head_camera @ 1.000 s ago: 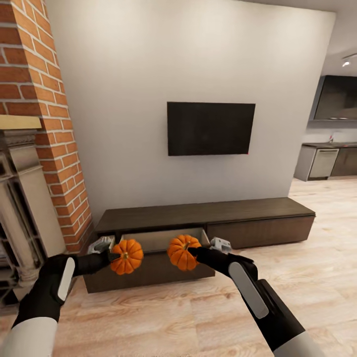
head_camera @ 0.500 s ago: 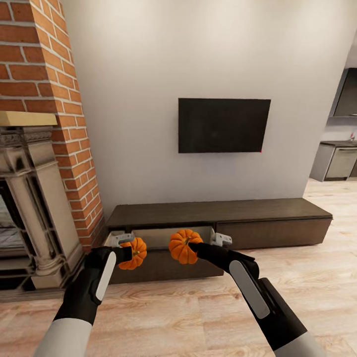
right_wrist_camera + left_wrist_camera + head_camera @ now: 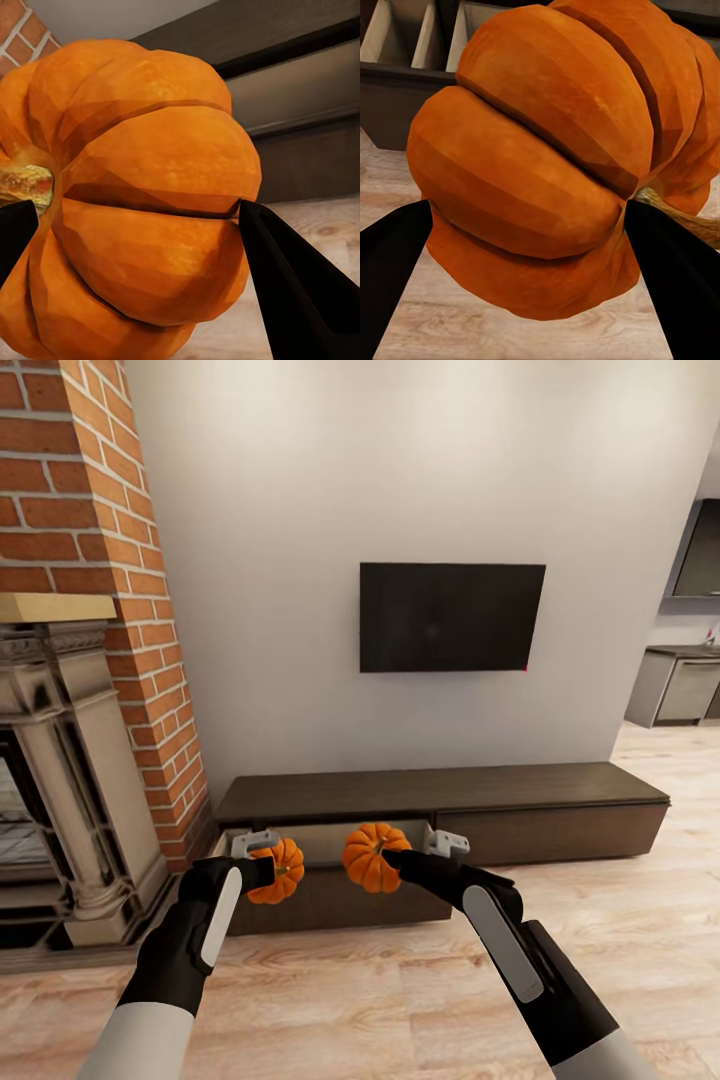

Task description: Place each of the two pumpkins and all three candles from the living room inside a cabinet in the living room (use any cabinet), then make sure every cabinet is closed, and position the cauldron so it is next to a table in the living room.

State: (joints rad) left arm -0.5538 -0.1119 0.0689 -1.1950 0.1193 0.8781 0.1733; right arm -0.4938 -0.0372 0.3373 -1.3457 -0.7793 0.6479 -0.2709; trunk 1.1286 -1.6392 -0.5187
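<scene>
- Left gripper (image 3: 268, 868) clamped on left pumpkin (image 3: 279, 870), right gripper (image 3: 392, 858) on right pumpkin (image 3: 369, 856)
- Both held just before the cabinet (image 3: 440, 788), at its open drawer (image 3: 325, 844)
- Best carried over the drawer's pale inside, lowered, released only then

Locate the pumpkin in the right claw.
In the head view, the right claw holds its pumpkin just in front of the open drawer of the dark cabinet, below the TV, right of the left claw's pumpkin.
</scene>
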